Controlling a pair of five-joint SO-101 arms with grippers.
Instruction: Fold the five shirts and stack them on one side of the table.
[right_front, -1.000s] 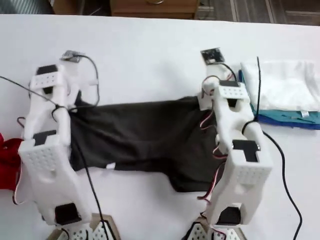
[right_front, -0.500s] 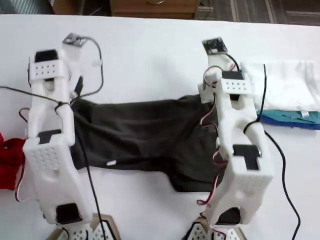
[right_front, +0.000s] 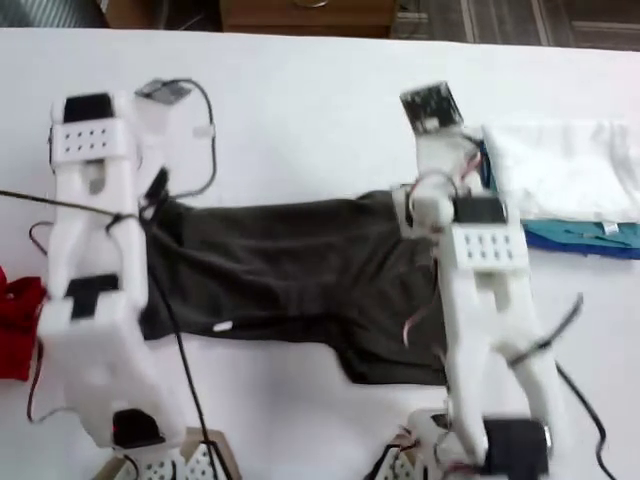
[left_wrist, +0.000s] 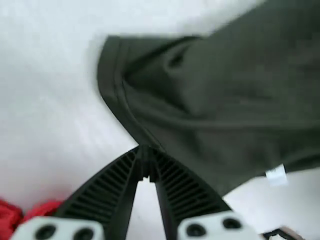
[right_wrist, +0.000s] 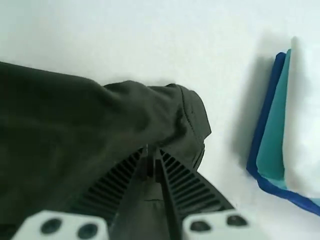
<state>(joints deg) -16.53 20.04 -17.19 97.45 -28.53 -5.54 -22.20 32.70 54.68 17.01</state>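
Observation:
A dark shirt (right_front: 290, 280) lies spread across the middle of the white table (right_front: 300, 100), between my two arms. My left gripper (right_front: 157, 195) is at the shirt's left end. In the left wrist view it (left_wrist: 145, 156) is shut, with its tips empty, above the hem of the dark shirt (left_wrist: 225, 100). My right gripper (right_front: 428, 207) is at the shirt's right end. In the right wrist view it (right_wrist: 150, 159) is shut and empty, above the dark shirt (right_wrist: 75, 130).
A folded stack sits at the right side of the table: a white shirt (right_front: 560, 170) on top of teal and blue ones (right_front: 580, 238), close to my right gripper. A crumpled red shirt (right_front: 15, 320) lies at the left edge. Cables trail over the table.
The left arm has stretched farther from the front edge. The right arm's upper part has swung right and lifted. The dark shirt has barely shifted.

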